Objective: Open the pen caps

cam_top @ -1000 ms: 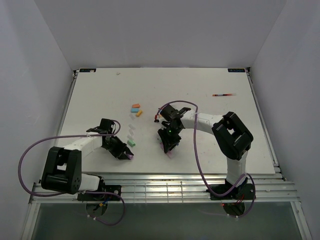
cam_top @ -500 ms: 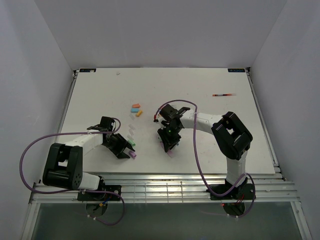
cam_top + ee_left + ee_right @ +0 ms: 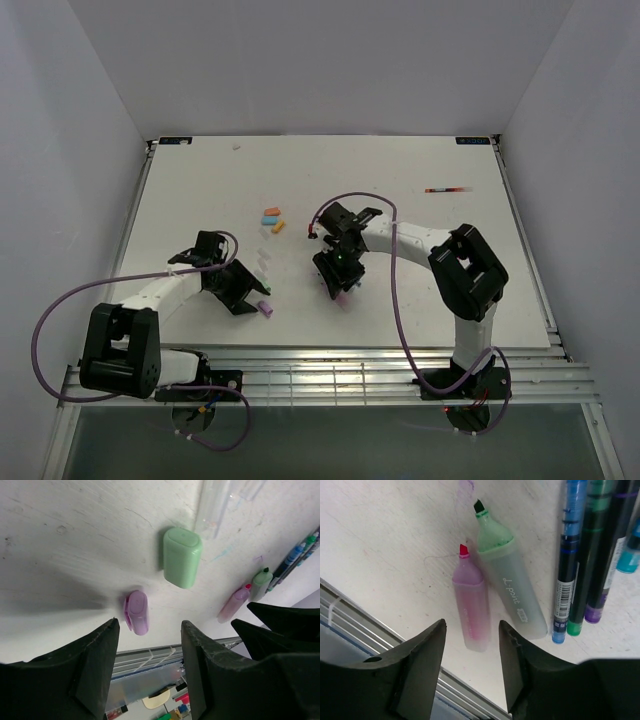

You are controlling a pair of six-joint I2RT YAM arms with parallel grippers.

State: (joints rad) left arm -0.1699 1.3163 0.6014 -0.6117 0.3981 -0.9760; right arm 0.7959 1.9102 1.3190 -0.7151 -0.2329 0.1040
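Note:
A loose purple pen cap [image 3: 135, 611] lies on the table just ahead of my left gripper [image 3: 149, 624], which is open and empty. A green cap [image 3: 182, 556] lies beyond it, with clear caps [image 3: 212, 505] further on. From above, the purple cap [image 3: 266, 308] sits by my left gripper [image 3: 250, 297]. My right gripper [image 3: 472, 625] is open over the rear end of an uncapped purple highlighter [image 3: 471, 607] lying flat. An uncapped green highlighter [image 3: 512, 580] lies beside it. In the top view my right gripper [image 3: 340, 286] hangs above the purple highlighter [image 3: 343, 298].
Thin uncapped pens [image 3: 570, 555] lie in a row right of the highlighters. Orange and blue caps [image 3: 271, 218] sit further back on the table. One pen [image 3: 447, 189] lies alone at the far right. The table's front edge and metal rails [image 3: 320, 365] are close to both grippers.
Both grippers have opened. The left one let go of the purple cap, now on the table. The right one released the purple highlighter, which lies flat.

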